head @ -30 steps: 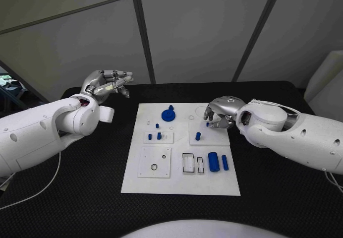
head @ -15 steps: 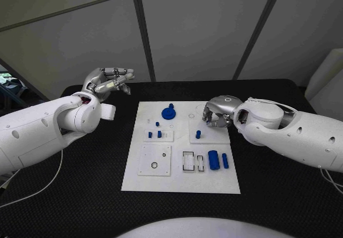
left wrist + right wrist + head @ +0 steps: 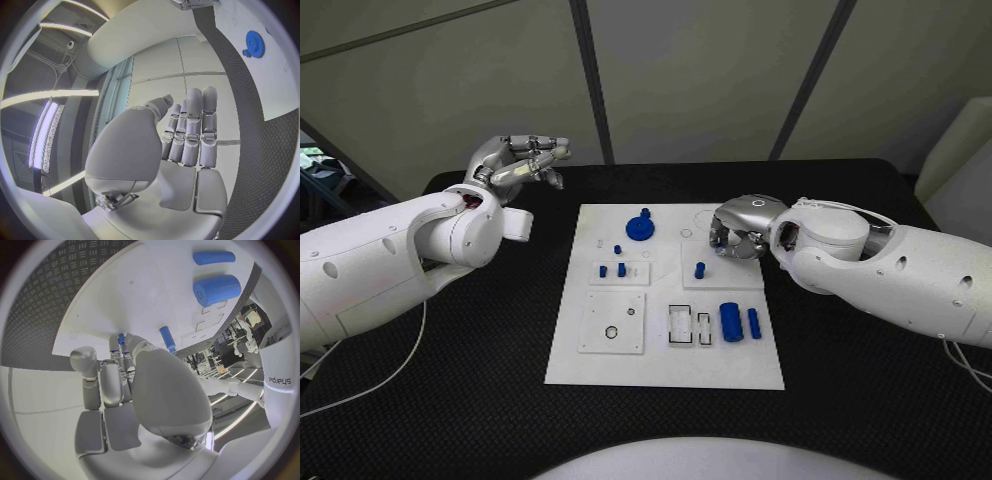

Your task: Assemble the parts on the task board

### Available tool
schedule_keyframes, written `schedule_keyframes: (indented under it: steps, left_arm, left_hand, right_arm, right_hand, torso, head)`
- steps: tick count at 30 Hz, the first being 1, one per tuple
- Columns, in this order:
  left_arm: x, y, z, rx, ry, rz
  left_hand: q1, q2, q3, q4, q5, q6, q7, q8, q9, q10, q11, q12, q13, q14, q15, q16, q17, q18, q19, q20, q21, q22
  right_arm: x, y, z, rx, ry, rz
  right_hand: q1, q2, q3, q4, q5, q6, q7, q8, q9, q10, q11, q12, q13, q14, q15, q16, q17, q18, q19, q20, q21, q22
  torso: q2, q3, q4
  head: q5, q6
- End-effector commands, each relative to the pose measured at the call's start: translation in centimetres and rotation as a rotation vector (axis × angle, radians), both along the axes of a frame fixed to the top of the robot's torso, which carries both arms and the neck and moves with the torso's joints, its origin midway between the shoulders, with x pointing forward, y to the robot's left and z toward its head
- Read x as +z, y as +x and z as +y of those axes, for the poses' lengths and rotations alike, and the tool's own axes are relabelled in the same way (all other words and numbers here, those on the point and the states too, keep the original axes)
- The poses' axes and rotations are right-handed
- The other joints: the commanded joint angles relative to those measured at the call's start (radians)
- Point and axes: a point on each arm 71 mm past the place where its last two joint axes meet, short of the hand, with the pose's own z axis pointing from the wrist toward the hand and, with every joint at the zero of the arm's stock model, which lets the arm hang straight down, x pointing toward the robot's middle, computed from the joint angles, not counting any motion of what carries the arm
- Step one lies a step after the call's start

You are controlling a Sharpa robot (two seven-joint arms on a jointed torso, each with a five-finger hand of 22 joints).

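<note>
Evidently little was assembled: on the task board (image 3: 733, 375) two blue cylinders (image 3: 731, 323) lay loose beside empty slots, while a small peg (image 3: 700, 270) stood just below the right hand (image 3: 737, 232). That hand hovered curled over the board; whether it held anything I cannot tell. The left hand (image 3: 516, 165) was raised, empty, well apart.

In front of you a white rectangular task board (image 3: 668, 360) lies flat on the black bench. A blue gear-shaped part (image 3: 640, 231) sits near its far edge. Two short blue pegs (image 3: 612, 271) stand mid-left, and one blue peg (image 3: 700, 270) mid-right. A thick blue cylinder (image 3: 730, 323) and a thinner one (image 3: 753, 323) lie side by side toward the near right.
</note>
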Motion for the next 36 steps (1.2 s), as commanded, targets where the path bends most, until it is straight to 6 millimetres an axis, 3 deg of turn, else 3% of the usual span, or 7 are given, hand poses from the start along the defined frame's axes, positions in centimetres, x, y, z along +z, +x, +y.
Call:
schedule_keyframes:
  steps: [1,7,10,16,25,36]
  left_arm:
    - [0.2,0.1,0.0,0.002,-0.009,-0.011]
    - [0.2,0.1,0.0,0.005,-0.008,-0.008]
    - [0.1,0.2,0.0,0.007,-0.007,-0.007]
    - [0.1,0.2,0.1,0.008,-0.006,-0.004]
    - [0.0,0.3,0.0,0.009,-0.006,-0.001]
    - [0.0,0.4,0.0,0.011,-0.005,-0.001]
  left_hand:
    - [0.002,0.006,-0.002,-0.005,-0.003,-0.004,0.002,0.005,-0.001,-0.005,0.000,0.004,-0.001,-0.007,-0.002,-0.004,-0.001,-0.011,-0.003,-0.001,-0.002,-0.001]
    - [0.004,0.004,-0.001,-0.009,-0.003,-0.006,0.003,0.005,-0.001,-0.008,0.000,0.006,-0.002,-0.007,-0.002,-0.005,-0.003,-0.011,-0.003,-0.001,-0.003,-0.001]
    - [0.006,0.004,0.000,-0.011,-0.003,-0.007,0.004,0.005,-0.001,-0.009,0.001,0.007,-0.002,-0.007,-0.002,-0.006,-0.005,-0.011,-0.003,-0.001,-0.003,-0.002]
    - [0.009,0.004,0.001,-0.015,-0.003,-0.008,0.004,0.005,-0.001,-0.011,0.001,0.009,-0.002,-0.007,-0.002,-0.007,-0.007,-0.011,-0.003,-0.001,-0.003,-0.002]
    - [0.013,0.003,0.003,-0.019,-0.003,-0.010,0.005,0.006,-0.001,-0.014,0.002,0.011,-0.002,-0.006,-0.002,-0.008,-0.009,-0.011,-0.003,-0.002,-0.003,-0.002]
    - [0.015,0.003,0.003,-0.021,-0.003,-0.010,0.005,0.006,-0.001,-0.015,0.002,0.011,-0.002,-0.006,-0.002,-0.009,-0.010,-0.011,-0.003,-0.002,-0.003,-0.002]
  right_arm:
    - [-0.6,-0.1,-0.1,0.000,-0.030,0.028]
    - [-0.6,-0.1,-0.2,-0.008,-0.039,0.028]
    - [-0.7,-0.1,-0.3,-0.008,-0.046,0.024]
    - [-0.6,-0.2,-0.2,-0.004,-0.042,0.014]
    - [-0.2,-0.4,-0.1,0.007,0.000,-0.008]
    - [0.4,-0.9,-0.3,0.007,0.056,-0.037]
  right_hand:
    - [-0.005,-0.006,0.012,-0.004,0.008,0.007,-0.002,0.002,0.001,0.007,0.000,-0.008,-0.002,0.046,-0.008,0.003,0.001,-0.010,0.003,-0.005,0.007,0.003]
    - [-0.004,-0.010,0.031,-0.023,0.012,0.007,0.000,-0.001,-0.001,0.008,0.001,-0.015,-0.007,0.045,-0.007,0.003,-0.001,-0.010,0.001,-0.006,0.009,0.005]
    - [0.013,-0.015,0.070,-0.063,0.007,0.006,0.004,-0.006,-0.002,0.009,0.006,-0.024,-0.013,0.044,-0.006,0.002,-0.003,-0.010,-0.003,-0.007,0.016,0.011]
    - [0.003,-0.024,0.126,-0.108,0.005,0.008,0.008,-0.012,-0.004,0.012,0.011,-0.037,-0.022,0.044,-0.003,0.003,-0.003,-0.011,-0.011,-0.005,0.032,0.025]
    - [-0.024,-0.028,0.168,-0.141,0.009,0.014,0.009,-0.015,-0.004,0.019,0.012,-0.044,-0.028,0.044,-0.002,0.004,-0.005,-0.015,-0.002,-0.003,0.059,0.058]
    - [-0.051,-0.029,0.186,-0.155,0.013,0.023,0.008,-0.014,-0.002,0.029,0.010,-0.046,-0.029,0.045,-0.002,0.003,-0.010,-0.019,0.009,-0.002,0.077,0.081]
  torso:
    - [0.000,0.0006,-0.0003]
    - [0.000,0.0003,-0.0009]
    - [0.000,0.0006,-0.0004]
    - [-0.001,0.0010,0.0000]
    - [0.000,0.0006,-0.0010]
    - [0.000,0.0005,-0.0002]
  head:
    - [0.000,0.000]
    - [-0.001,0.000]
    - [-0.003,0.000]
    - [-0.006,0.002]
    - [-0.008,0.004]
    - [-0.011,0.008]
